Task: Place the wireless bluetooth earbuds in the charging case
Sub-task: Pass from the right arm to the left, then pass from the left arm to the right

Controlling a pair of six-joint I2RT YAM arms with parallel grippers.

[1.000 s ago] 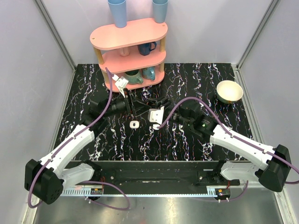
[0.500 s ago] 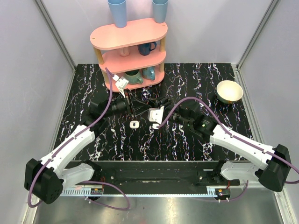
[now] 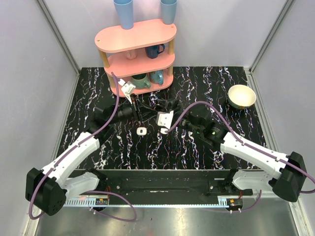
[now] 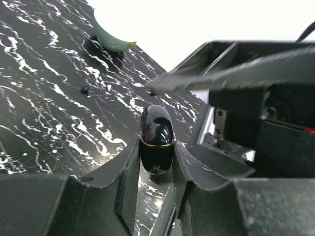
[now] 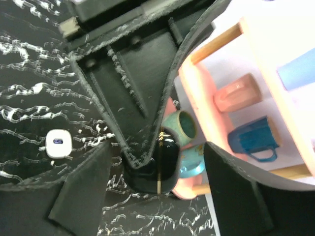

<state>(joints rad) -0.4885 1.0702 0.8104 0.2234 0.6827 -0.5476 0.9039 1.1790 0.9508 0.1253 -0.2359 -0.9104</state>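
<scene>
White rounded square object is lying on the table (image 3: 123,147), nearer than both grippers. Black case (image 4: 156,132), seemingly closed, is being pinched by the left gripper (image 4: 156,150). The right gripper (image 5: 162,162) is gaping empty around it. Advisable: left gripping firmly while right is prying above the gold seam.

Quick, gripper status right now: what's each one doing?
Left gripper: closed on the glossy black case.
Right gripper: open, fingers on either side of the same case, not clamped on it.
</scene>
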